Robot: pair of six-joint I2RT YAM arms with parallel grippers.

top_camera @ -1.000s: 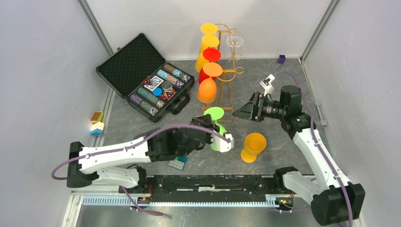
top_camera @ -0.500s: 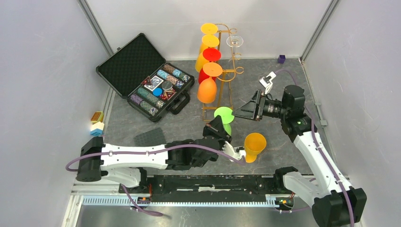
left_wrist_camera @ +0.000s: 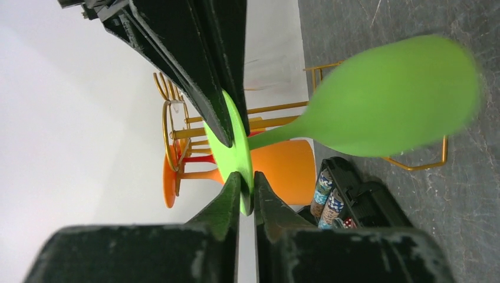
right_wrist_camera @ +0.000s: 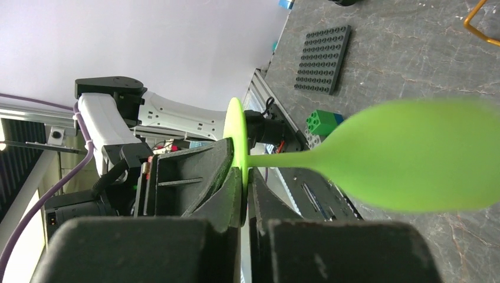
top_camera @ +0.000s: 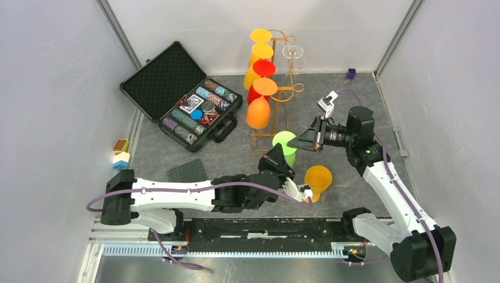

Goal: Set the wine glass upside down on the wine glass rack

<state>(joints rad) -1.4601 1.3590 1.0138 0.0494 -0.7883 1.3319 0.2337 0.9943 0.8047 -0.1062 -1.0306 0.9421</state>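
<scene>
A green wine glass [top_camera: 285, 141] hangs above the table in front of the gold wire wine glass rack [top_camera: 287, 88], bowl down. My left gripper [top_camera: 277, 155] is shut on the rim of its flat foot from the near side. My right gripper [top_camera: 298, 143] is shut on the same foot from the right. In the left wrist view the foot [left_wrist_camera: 236, 147] sits between my left gripper [left_wrist_camera: 246, 177], with the right fingers [left_wrist_camera: 200, 71] clamped opposite. In the right wrist view my right gripper [right_wrist_camera: 244, 171] pinches the foot and the bowl [right_wrist_camera: 413, 153] points away.
Orange, red and yellow glasses [top_camera: 258, 112] hang on the rack's left side, a clear one [top_camera: 292, 52] top right. An orange-yellow glass [top_camera: 317, 178] stands just beside the left wrist. An open chip case [top_camera: 183, 97], a dark baseplate [top_camera: 186, 171] and toy blocks [top_camera: 121, 153] lie left.
My left arm has carried the green glass rightward and away from me, toward the right gripper. The right gripper, open before, has shut on the glass's foot.
</scene>
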